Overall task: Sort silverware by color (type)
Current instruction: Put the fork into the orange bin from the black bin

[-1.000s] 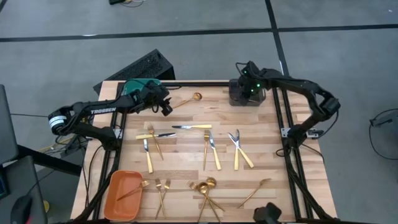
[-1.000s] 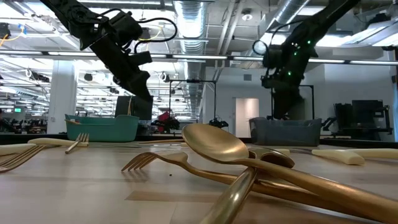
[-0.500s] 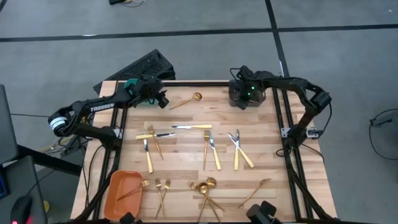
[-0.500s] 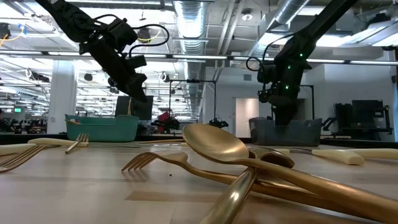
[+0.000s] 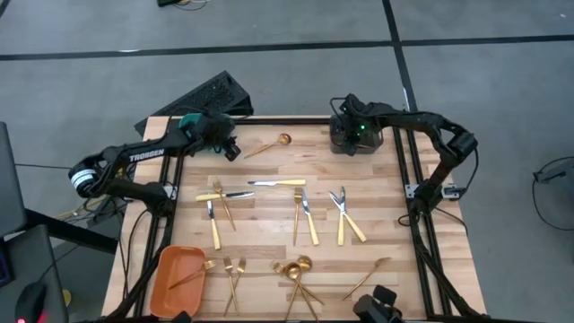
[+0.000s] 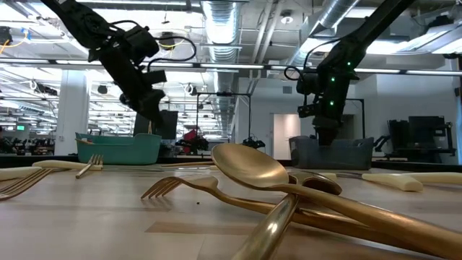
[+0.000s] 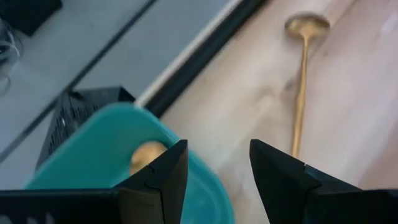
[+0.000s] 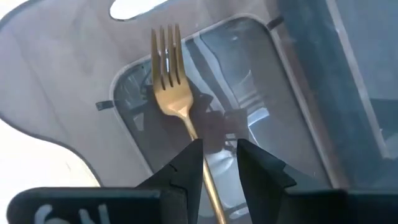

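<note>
Over the dark grey bin (image 5: 354, 142) at the table's 1 o'clock corner, the right gripper (image 8: 217, 163) is parted above a gold fork (image 8: 171, 93) lying inside, tines pointing ahead along the fingers' line. At 11 o'clock the left gripper (image 7: 214, 165) hangs parted and empty over the teal bin (image 7: 93, 158), where one spoon (image 7: 147, 155) lies; the loose spoon (image 5: 272, 144) toward 3 o'clock is nearest this arm, handle running toward it.

Wooden table (image 5: 269, 235), teal bin (image 5: 192, 125) — far left corner, dark grey bin (image 5: 354, 140) far right, orange bin (image 5: 175, 278) — near left.
</note>
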{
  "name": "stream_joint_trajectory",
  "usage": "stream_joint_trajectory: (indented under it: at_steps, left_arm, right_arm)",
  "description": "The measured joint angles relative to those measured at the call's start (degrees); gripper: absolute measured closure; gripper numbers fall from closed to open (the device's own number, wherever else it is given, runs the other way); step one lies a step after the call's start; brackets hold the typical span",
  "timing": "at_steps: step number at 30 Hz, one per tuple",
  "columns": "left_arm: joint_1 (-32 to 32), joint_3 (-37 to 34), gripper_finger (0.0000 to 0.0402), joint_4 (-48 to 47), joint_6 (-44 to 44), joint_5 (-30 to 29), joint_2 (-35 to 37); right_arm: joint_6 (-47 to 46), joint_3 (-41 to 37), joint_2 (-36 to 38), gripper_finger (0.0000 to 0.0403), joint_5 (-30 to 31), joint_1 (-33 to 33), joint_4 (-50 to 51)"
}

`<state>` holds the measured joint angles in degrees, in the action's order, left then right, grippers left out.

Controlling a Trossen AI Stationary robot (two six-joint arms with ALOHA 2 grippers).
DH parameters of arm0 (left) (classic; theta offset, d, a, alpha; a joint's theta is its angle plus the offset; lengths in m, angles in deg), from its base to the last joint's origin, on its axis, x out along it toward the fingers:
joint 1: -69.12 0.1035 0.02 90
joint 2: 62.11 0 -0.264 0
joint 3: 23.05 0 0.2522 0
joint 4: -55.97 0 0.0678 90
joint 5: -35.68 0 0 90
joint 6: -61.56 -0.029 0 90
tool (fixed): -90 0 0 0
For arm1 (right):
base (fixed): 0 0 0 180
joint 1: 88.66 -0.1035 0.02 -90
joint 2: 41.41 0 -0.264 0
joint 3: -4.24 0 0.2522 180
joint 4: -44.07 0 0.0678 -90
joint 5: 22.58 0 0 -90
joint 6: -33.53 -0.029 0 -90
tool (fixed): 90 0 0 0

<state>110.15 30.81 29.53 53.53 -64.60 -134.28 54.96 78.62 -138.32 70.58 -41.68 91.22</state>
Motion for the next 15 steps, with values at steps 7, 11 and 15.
stream_joint_trajectory:
  at_steps: [7, 11, 15]
  left_arm:
    - [-1.2, 0.0, 0.0242, -2.4, 1.4, -0.1, 1.9]
    - [-1.3, 0.0, 0.0242, -1.2, 1.4, -0.1, 2.3]
    - [-1.3, 0.0, 0.0242, -1.2, 1.2, -0.1, 2.3]
  right_arm:
    - [1.6, 0.0, -2.9, 0.0279, -0.2, 0.0, -0.3]
    - [1.7, 0.0, -5.5, 0.0281, -0.4, 0.0, -0.4]
    - [2.4, 0.4, -7.5, 0.0282, -1.6, 0.5, -0.6]
